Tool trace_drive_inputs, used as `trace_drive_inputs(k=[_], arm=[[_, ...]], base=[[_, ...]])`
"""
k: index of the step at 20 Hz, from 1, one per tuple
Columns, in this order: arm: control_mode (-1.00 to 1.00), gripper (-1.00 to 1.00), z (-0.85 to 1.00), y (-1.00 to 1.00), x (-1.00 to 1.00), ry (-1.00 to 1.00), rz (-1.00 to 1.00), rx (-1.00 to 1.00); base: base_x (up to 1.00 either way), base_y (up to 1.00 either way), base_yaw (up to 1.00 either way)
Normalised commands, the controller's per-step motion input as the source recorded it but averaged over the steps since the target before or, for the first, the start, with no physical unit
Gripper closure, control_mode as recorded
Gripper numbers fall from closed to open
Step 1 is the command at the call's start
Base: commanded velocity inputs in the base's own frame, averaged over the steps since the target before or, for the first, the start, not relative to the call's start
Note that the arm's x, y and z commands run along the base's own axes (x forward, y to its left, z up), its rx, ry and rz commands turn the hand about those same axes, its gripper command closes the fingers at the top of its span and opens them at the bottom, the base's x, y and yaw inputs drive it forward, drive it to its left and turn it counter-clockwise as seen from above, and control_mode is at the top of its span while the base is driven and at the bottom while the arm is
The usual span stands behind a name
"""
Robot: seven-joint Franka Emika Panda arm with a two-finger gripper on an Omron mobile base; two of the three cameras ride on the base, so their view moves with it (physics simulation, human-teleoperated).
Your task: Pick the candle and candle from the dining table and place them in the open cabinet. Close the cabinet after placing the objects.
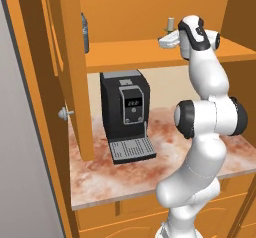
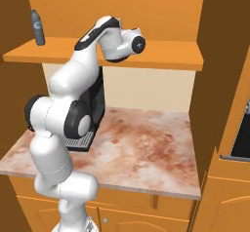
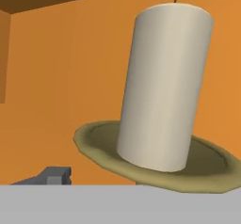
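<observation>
I am seeing one pale candle (image 3: 164, 86) standing on its olive-gold dish directly ahead of the end effector (image 1: 167, 40), very close, on the cabinet shelf (image 1: 130, 49); a single dark finger tip (image 3: 54, 175) is showing low to one side, clear of the candle, so the fingers are probably standing apart, though the view is poor. I am counting one grey-blue bottle (image 2: 38, 27) at the shelf's far left, one coffee machine (image 1: 126, 114) on the marbled surface (image 2: 141, 148) below, and open shelf between bottle and candle.
</observation>
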Motion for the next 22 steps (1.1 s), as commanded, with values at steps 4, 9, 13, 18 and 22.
trace_drive_inputs(k=[4,9,13,18,22], arm=[[-1.00,-1.00,0.00,0.00,-0.10,-0.02,0.03,0.01],[-1.00,-1.00,0.00,0.00,-0.30,-0.04,0.00,0.00],[-1.00,-1.00,0.00,0.00,-0.22,-0.03,0.00,0.00],[-1.00,-1.00,0.00,0.00,-0.29,-0.02,-0.06,0.00],[-1.00,-1.00,0.00,0.00,-0.38,0.00,-0.14,0.00]], base=[[0.00,0.00,0.00],[0.00,0.00,0.00],[0.00,0.00,0.00],[0.00,0.00,0.00],[0.00,0.00,0.00]])
